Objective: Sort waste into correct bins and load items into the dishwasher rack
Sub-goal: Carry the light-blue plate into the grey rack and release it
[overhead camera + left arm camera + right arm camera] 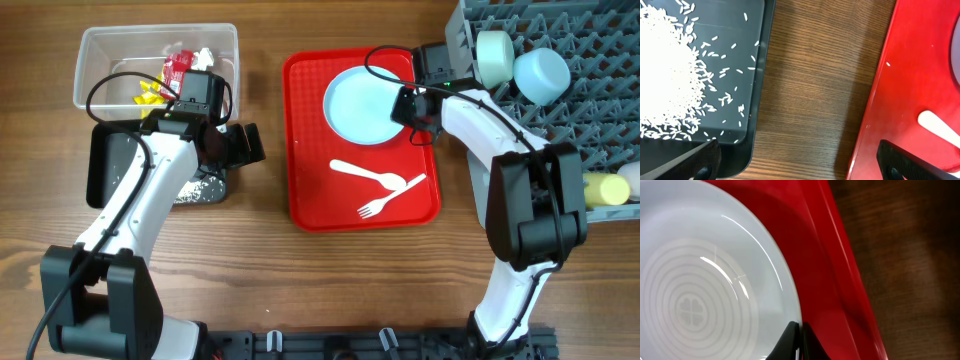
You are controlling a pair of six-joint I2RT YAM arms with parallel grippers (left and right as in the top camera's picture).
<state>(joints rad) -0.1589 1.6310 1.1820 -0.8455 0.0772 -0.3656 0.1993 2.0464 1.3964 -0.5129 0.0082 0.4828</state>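
black tub point(108, 165): rice point(665, 75) | clear tub point(100, 45): wrappers point(178, 68) | left tool point(800, 162) spread | right tool point(799, 340) pinching plate point(700, 280)

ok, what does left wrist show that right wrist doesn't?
Left wrist only: the black tub with the rice pile, a white utensil handle on the tray, and the left gripper open above the table. Right wrist only: the light blue plate close up with its rings, and the right gripper pinched at its rim. Both: red tray, wood table.

plate point(360, 105), spoon point(358, 171), fork point(388, 199) on tray point(303, 150); rack point(600, 100) to its right; rice point(205, 188) in tub point(106, 170) left
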